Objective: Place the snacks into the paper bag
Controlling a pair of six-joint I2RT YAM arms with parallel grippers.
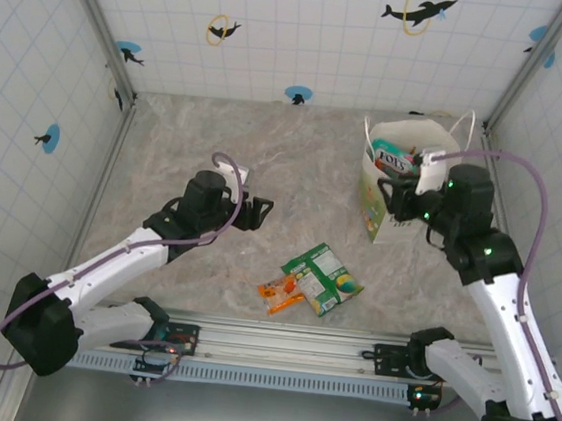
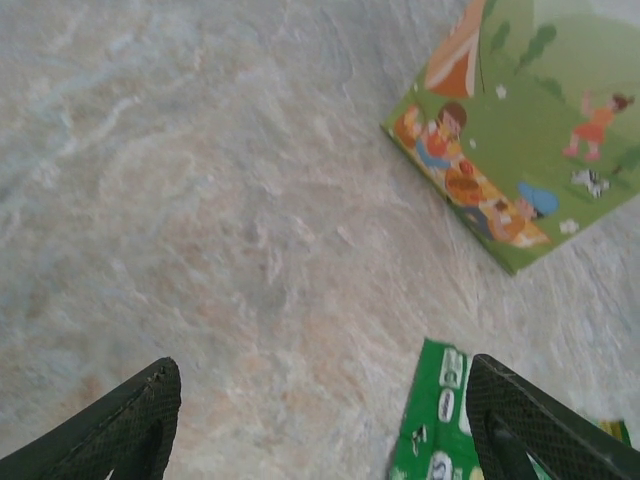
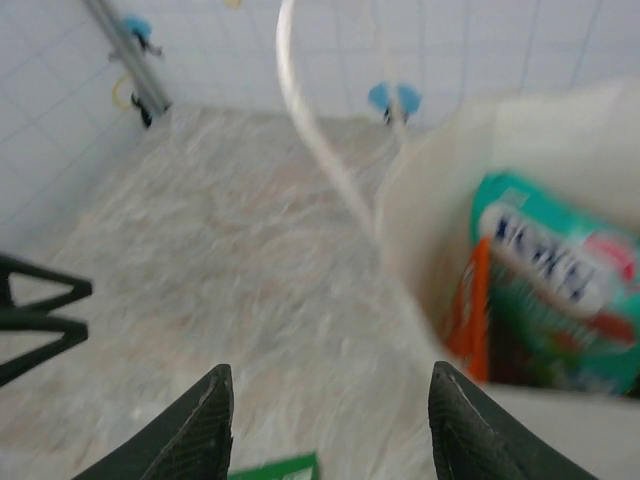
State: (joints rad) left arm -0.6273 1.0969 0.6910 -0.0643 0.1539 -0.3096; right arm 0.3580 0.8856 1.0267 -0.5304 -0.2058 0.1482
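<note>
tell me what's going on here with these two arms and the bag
The robot is filling a white paper bag. The right hand hangs open and empty beside the bag's mouth, where a green packet and an orange one already sit inside. The left hand is open above the table, near the green-and-white packets and a small orange packet not yet bagged.

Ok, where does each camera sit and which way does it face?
Top external: above and behind the arms, looking down on the table; left arm and right arm show.
Left wrist: on the left arm, aimed down at the table; left end effector open, green packet beside one finger.
Right wrist: on the right arm, facing the paper bag's open mouth; right end effector open below.
Shared: the paper bag's printed front, in top external and left wrist.
</note>
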